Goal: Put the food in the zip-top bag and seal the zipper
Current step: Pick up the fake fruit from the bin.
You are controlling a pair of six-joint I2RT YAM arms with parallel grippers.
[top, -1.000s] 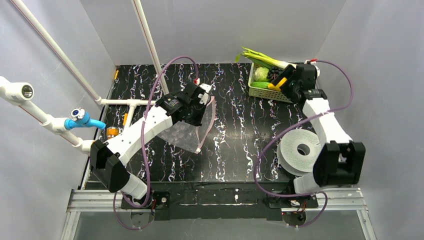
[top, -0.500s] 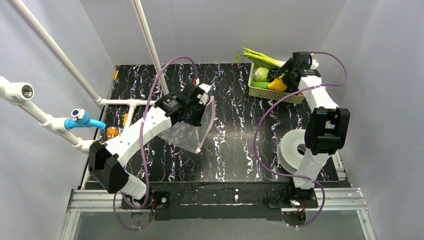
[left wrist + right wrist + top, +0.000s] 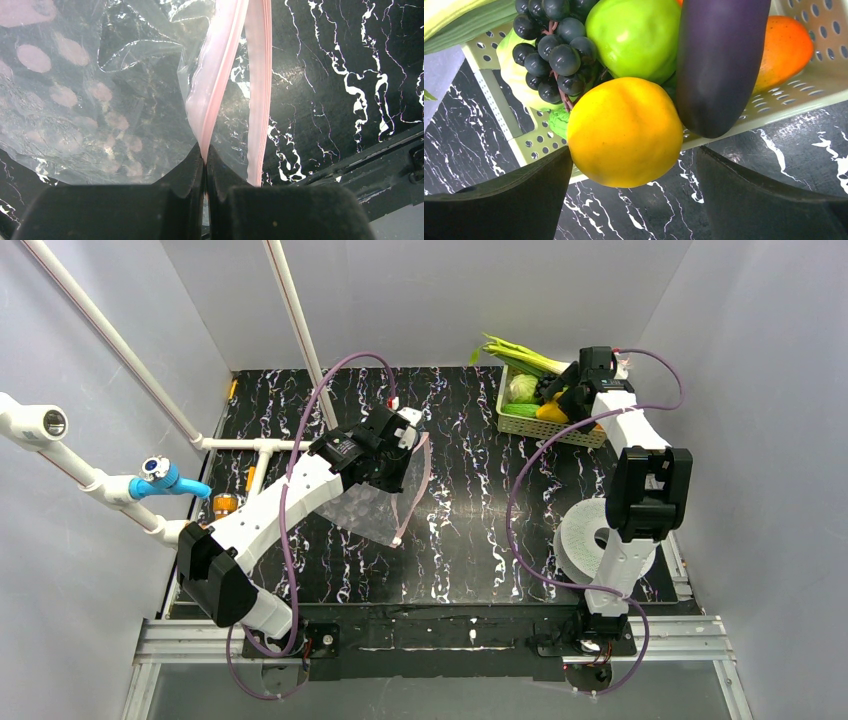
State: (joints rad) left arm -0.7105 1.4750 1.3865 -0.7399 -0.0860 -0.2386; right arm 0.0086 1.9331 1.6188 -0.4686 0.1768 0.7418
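1. While my left claw (image 3: 205,150) is clamped fully shut, its wrist camera shows what it pinches: one pink lip of the zipper (image 3: 216,90), fingertips meeting right on it. The second pink lip hangs free just to the right, so the mouth is parted.
2. Same view: zip-top bag (image 3: 75,100) spreads left of the pinch, clear, crinkled, pale pink dots on it. Black marbled table (image 3: 350,60) lies beneath.
3. Overhead camera adds placement: bag (image 3: 368,508) is mid-left on the table, partly under my left claw (image 3: 403,445). Zipper (image 3: 418,490) runs along its right edge, well apart from the basket.
4. Right claw (image 3: 634,150): fingers spread wide, gripping nothing. Yellow fruit (image 3: 624,132) sits between them; whether a pad touches it, I cannot tell.
5. Only the right wrist camera sorts the food in the pale green mesh basket (image 3: 804,92): dark grapes (image 3: 556,47), green apple (image 3: 636,35), purple eggplant (image 3: 719,60), orange fruit (image 3: 786,47).
6. Overhead, that food is a small jumble. That view does show the basket (image 3: 522,425) at the table's far right, my right claw (image 3: 562,392) at it, the leek (image 3: 520,355) poking out behind, and a white tape roll (image 3: 585,530) beside the right arm.
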